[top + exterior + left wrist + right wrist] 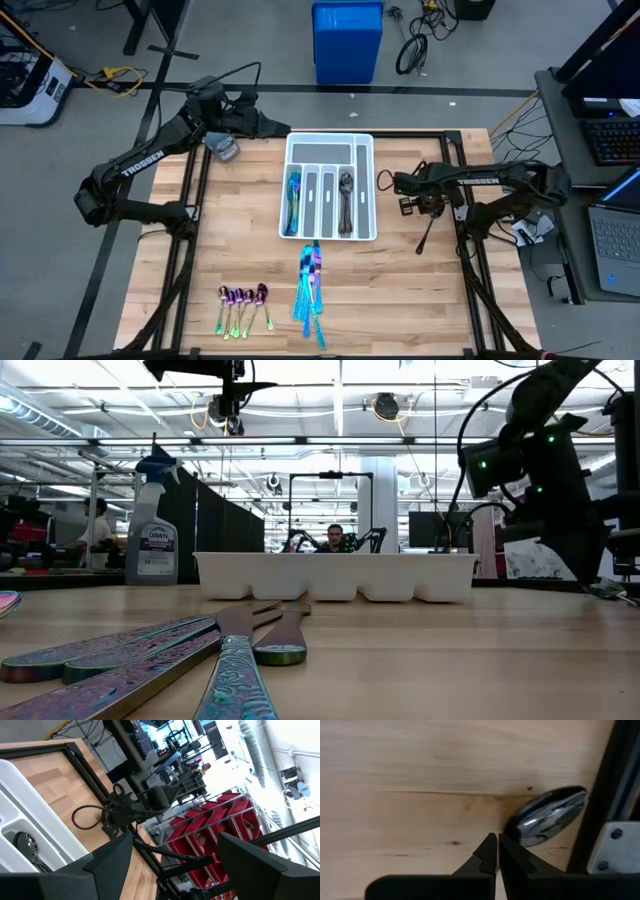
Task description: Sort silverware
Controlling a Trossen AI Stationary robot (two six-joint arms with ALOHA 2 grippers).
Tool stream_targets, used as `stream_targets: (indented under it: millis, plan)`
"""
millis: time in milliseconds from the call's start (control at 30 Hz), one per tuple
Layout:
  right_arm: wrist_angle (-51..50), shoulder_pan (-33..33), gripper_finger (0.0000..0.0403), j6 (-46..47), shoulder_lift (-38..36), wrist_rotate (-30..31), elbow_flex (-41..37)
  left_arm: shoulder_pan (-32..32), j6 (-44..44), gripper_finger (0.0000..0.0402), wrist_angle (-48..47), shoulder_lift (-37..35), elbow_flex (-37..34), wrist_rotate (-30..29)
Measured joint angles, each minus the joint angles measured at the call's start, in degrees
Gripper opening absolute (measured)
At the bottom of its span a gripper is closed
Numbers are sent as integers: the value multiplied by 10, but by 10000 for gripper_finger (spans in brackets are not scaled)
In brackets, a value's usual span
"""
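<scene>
While the right pincer (pixel 496 851) is clamping a dark spoon (pixel 550 815) by its handle, the slick, stiff, light metal is risking slip.

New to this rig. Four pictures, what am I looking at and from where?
Two dark robot arms work at a wooden table. One camera looks straight down, one sits at table height, and one rides on each wrist. A white tray in the middle already holds some cutlery. In front of it lie blue knives and small purple spoons. The right gripper is shut on the handle of a dark spoon over the table's right edge. The left gripper is open, raised near the tray's far left corner, holding nothing.
</scene>
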Motion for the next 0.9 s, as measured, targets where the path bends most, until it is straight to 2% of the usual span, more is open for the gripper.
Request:
stream_targets:
  millis: [367, 533, 900]
  plan:
    - [1, -33, 0, -22, 30, 5, 0, 0, -3, 278, 0, 0, 0, 0]
    - [-13, -52, 0, -37, 39, 28, 0, 0, -4, 278, 0, 0, 0, 0]
    - [23, -77, 0, -95, 102, 30, 4, 0, -4, 278, 0, 0, 0, 0]
